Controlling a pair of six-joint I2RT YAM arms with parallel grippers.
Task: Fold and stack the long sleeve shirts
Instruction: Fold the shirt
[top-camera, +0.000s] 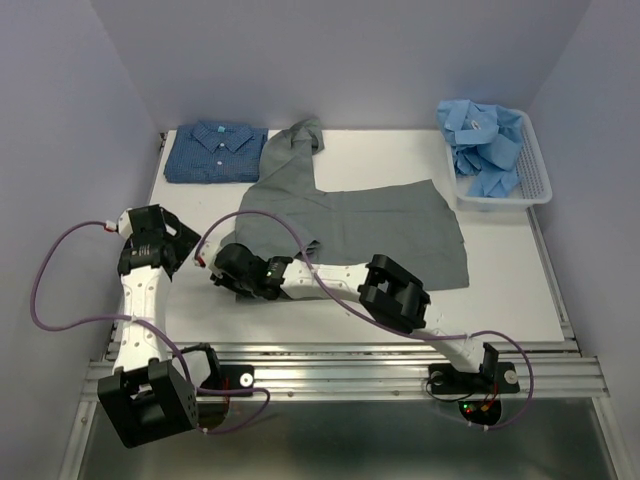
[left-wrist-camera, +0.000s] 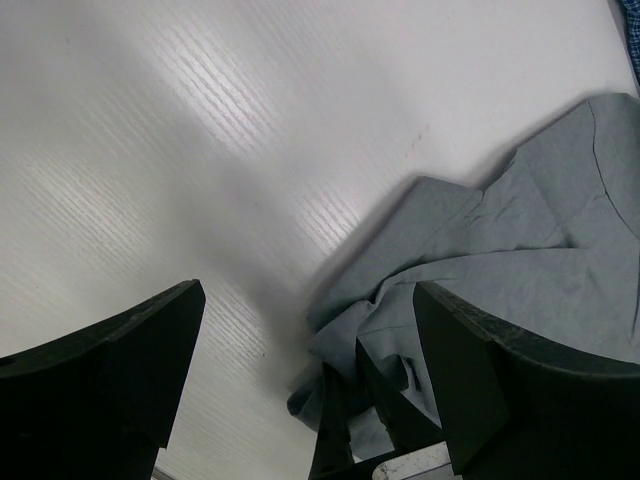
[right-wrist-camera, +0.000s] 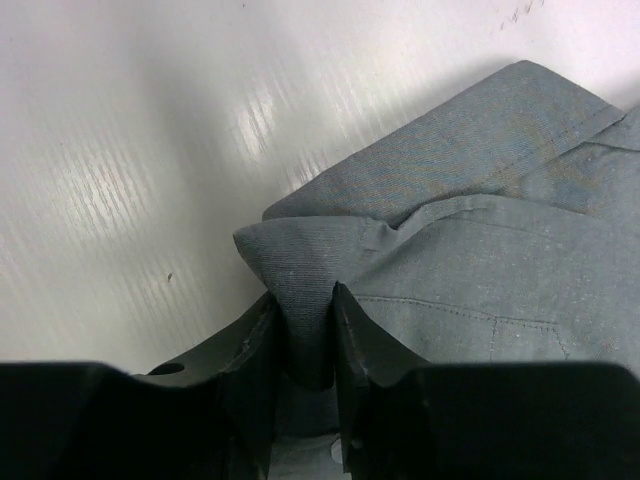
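While left jaws gape, right jaws pinch the grey shirt (right-wrist-camera: 480, 260).

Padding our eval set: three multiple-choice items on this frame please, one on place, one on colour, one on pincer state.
1. Where does the folded dark blue shirt lie on the table? A) far-left corner B) near-right corner C) centre
2. What colour is the spread shirt mid-table? A) red B) grey C) white
3. The right pincer is: A) open, empty B) out of view C) shut on the spread shirt

Answers: 1 A, the top view shows it there; 2 B, plainly grey cloth; 3 C, the right wrist view shows cloth pinched between its fingers.
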